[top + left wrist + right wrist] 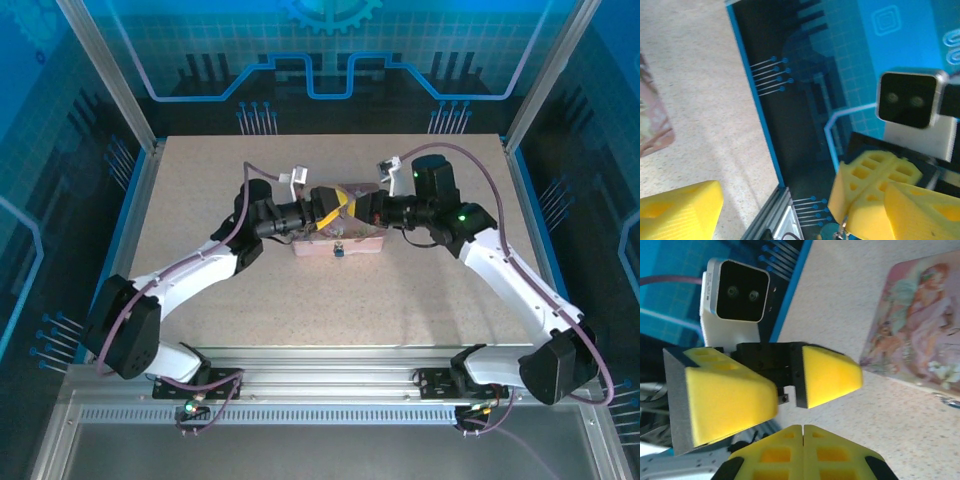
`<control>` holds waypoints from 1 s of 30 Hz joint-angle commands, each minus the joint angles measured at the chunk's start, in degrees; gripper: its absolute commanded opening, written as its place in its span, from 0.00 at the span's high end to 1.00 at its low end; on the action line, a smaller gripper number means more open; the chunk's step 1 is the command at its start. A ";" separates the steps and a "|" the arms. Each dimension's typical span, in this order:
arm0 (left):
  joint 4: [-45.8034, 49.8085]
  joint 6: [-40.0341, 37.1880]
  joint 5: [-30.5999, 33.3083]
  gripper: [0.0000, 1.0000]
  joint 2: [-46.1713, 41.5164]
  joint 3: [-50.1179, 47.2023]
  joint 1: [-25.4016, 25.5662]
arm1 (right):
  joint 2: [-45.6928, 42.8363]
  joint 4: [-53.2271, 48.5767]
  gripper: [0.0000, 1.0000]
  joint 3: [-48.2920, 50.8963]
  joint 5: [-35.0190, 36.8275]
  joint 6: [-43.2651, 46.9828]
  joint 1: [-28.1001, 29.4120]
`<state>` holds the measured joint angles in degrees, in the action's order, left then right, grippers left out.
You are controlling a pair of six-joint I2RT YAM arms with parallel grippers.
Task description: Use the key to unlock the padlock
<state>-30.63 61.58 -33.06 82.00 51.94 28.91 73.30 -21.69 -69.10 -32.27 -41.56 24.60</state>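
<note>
Padlock (pixel 338 251): tiny blue speck hanging from the clasp on the near side of the pink tin (pixel 920 325). Both my arms reached over that tin, mid-table. My left pincer (pixel 790 387) stood wide open, yellow fingers well apart, nothing between them. My right pincer (pixel 802 432) was shut, pads pressed flush. A thin metal sliver (pixel 842 227) showed at its tips, too small to name, so whether it gripped anything I could not tell. Around the table: aluminium posts (pixel 110 75), blue panels (pixel 330 60) printed with circuit lines and a gear, a metal rail (pixel 330 360) by my bases.
</note>
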 commanded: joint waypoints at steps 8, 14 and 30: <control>-23.07 6.93 -10.24 0.22 2.03 -3.16 -0.48 | 0.70 6.40 1.00 -0.51 -11.79 -4.79 -2.98; -25.65 8.47 -10.94 0.36 3.09 -2.91 -0.18 | 1.03 6.82 1.00 -0.69 -12.62 -6.27 -4.04; -21.52 5.67 -11.86 0.50 1.88 -2.21 0.61 | 1.24 9.72 1.00 0.19 -13.35 -9.28 -5.01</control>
<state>-52.29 68.82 -43.81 84.82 49.39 29.10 74.37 -14.09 -69.10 -44.03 -49.54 20.36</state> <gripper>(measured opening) 0.490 0.058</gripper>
